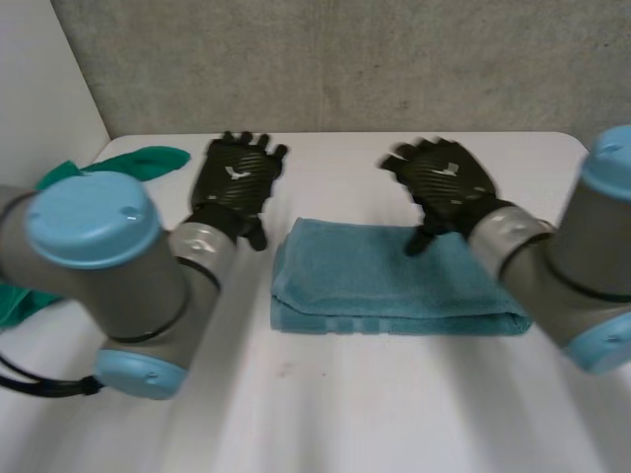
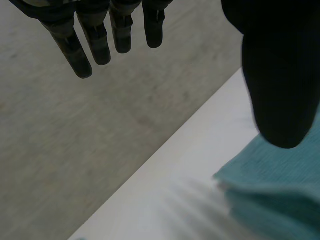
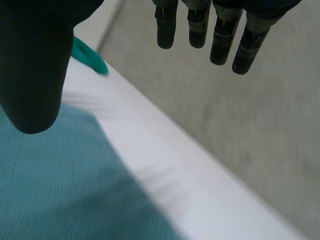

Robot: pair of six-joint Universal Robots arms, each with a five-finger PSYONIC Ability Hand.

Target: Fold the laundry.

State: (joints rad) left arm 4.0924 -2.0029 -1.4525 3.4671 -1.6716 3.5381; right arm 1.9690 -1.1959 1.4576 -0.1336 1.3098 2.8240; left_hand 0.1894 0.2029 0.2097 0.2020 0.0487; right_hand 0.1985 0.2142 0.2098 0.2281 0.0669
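A teal towel lies folded into a flat rectangle in the middle of the white table. My left hand hovers open just past the towel's far left corner, fingers straight and holding nothing. Its wrist view has the straight fingers over the wall and the towel's corner under the thumb. My right hand is open above the towel's far edge on the right, empty. In its wrist view the fingers are spread straight, and the towel lies under the thumb.
A green cloth lies at the table's far left corner, and more green cloth sits behind my left arm. The green cloth is also in the right wrist view. A grey wall stands behind the table's far edge.
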